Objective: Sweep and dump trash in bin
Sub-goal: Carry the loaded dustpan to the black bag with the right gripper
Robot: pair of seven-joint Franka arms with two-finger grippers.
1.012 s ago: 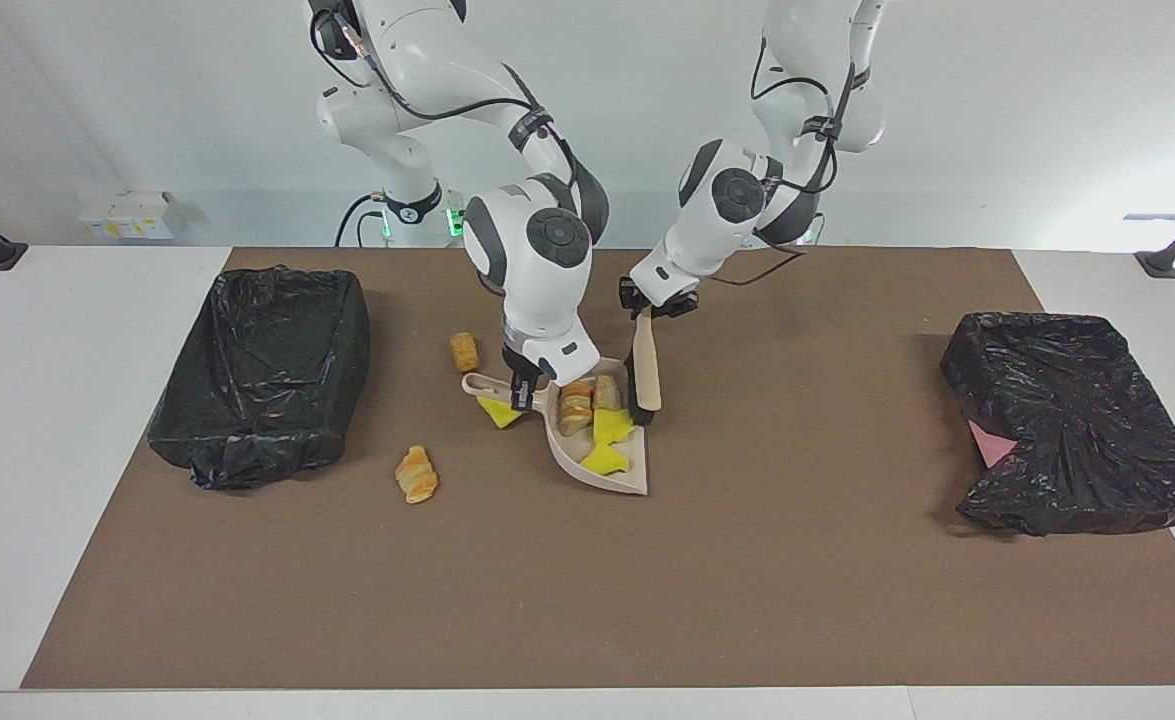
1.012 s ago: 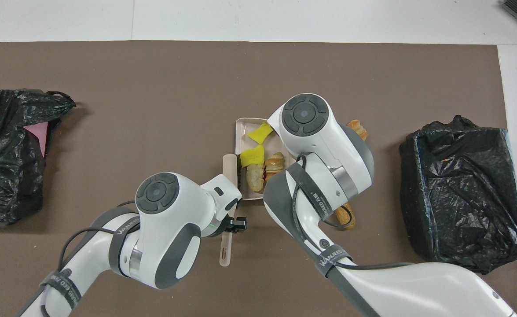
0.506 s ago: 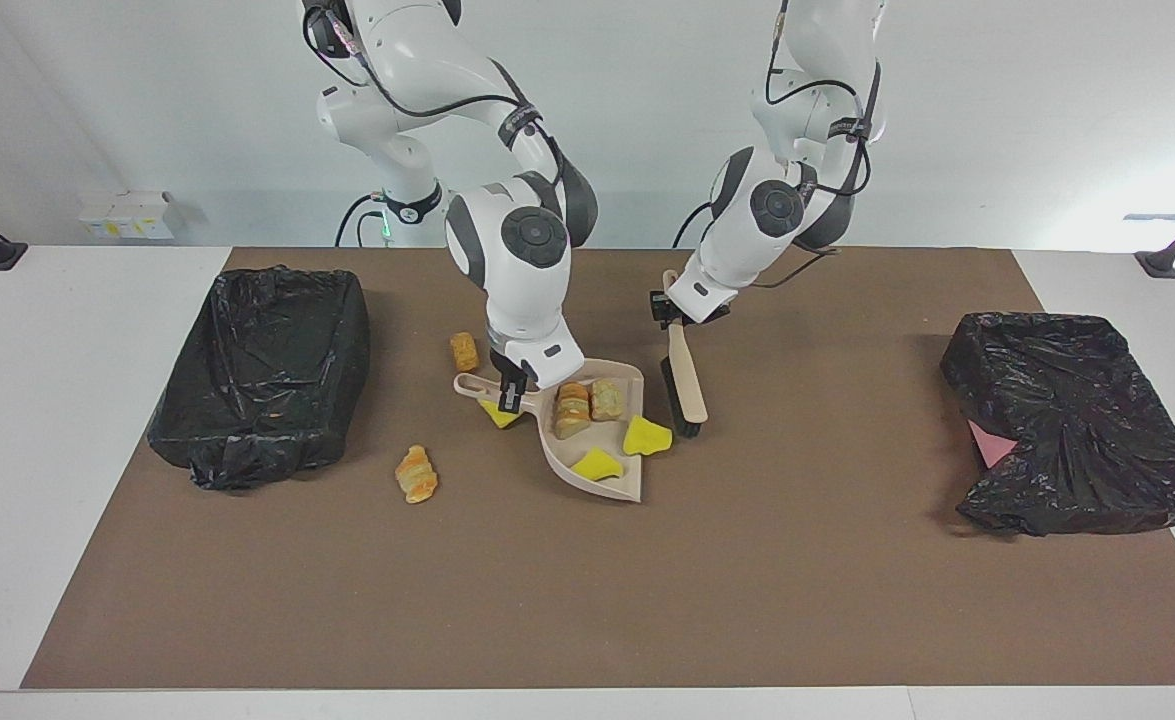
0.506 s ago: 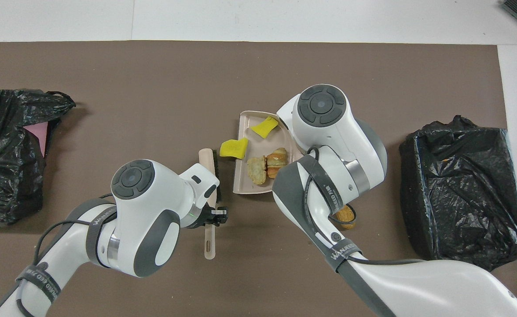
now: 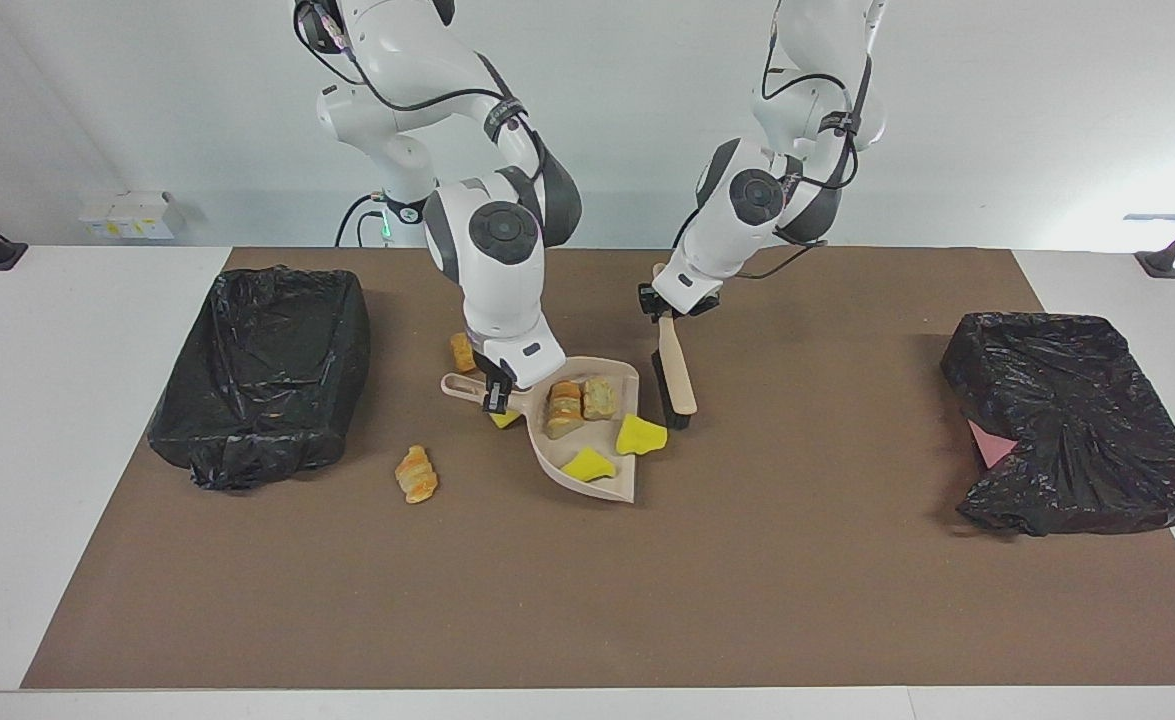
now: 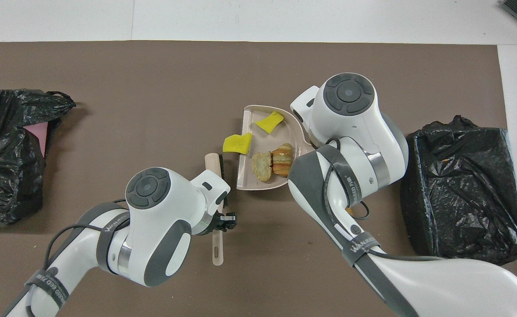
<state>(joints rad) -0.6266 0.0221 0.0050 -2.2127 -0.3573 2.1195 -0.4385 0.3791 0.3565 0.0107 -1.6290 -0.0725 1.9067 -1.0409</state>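
Mid-sweep, pan half loaded

My right gripper point(image 5: 492, 394) pinched the dustpan point(image 5: 602, 483) handle to steady it; my left gripper point(image 5: 669, 308) clamped the brush point(image 5: 675, 385) beside a yellow sponge piece point(image 5: 639, 436) straddling the pan's lip, the croissant point(image 5: 415, 473) unswept on the mat.

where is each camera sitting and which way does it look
Facing view: high across the table, looking at both arm bases; the right gripper holds the dustpan, the left gripper the brush.
Overhead view: above the robots' end, looking steeply down; arms enter from the bottom.
Shared: dustpan, brush, both black bins, half a turn apart.
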